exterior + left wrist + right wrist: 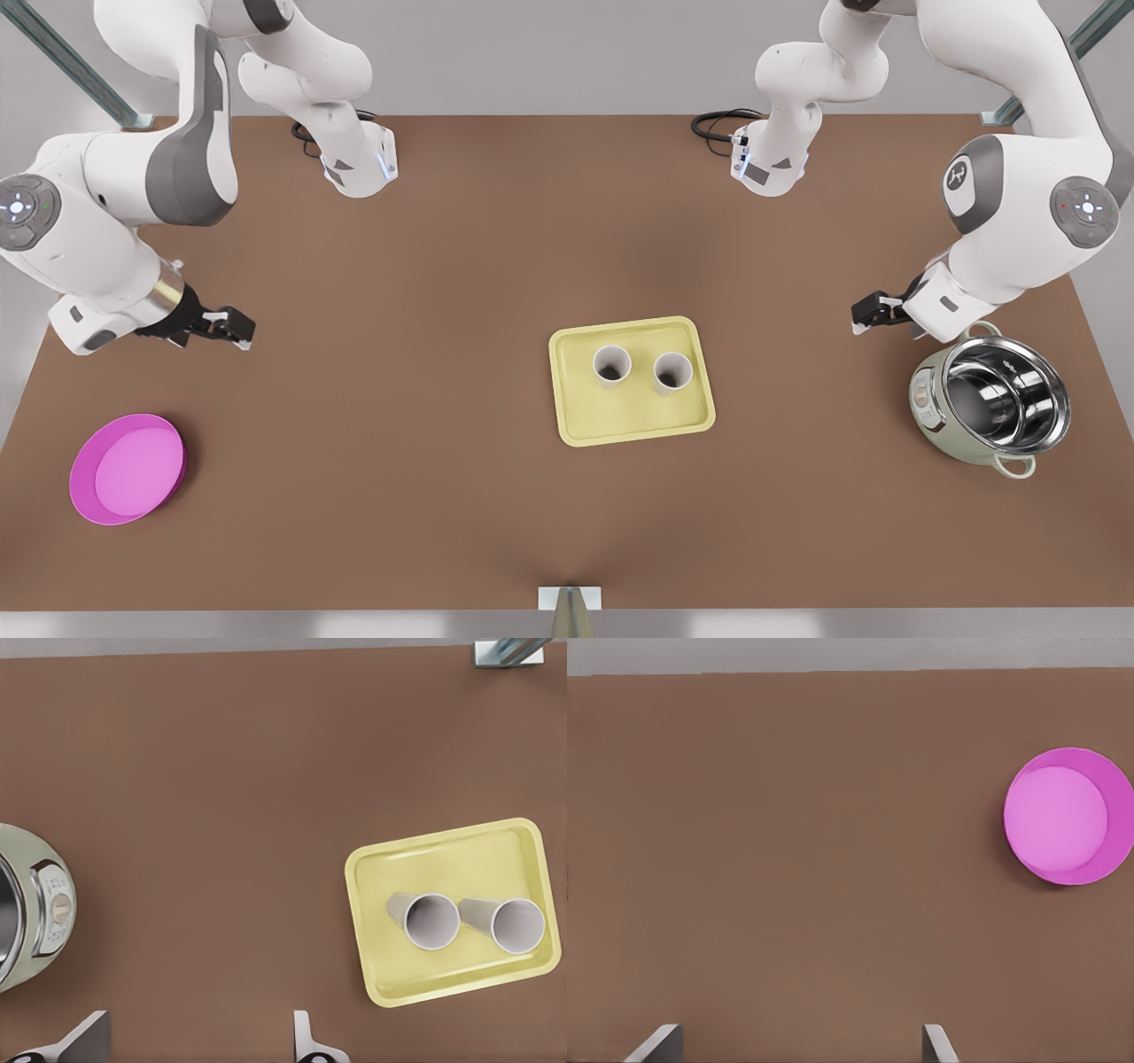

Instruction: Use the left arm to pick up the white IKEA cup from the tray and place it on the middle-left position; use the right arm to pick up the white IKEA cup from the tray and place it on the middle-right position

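Two white cups stand side by side on the pale yellow tray, just right of the table's middle in the front view: one cup toward the front view's left, the other cup beside it. In the left wrist view both cups sit in the tray. My left gripper hovers open at the front view's right, well away from the tray. My right gripper hovers open over bare tabletop at the front view's left.
A pale green cooker pot with a steel bowl stands just below my left gripper in the front view. A round magenta plate lies near the front view's lower left corner. Brown tabletop stretches on both sides of the tray.
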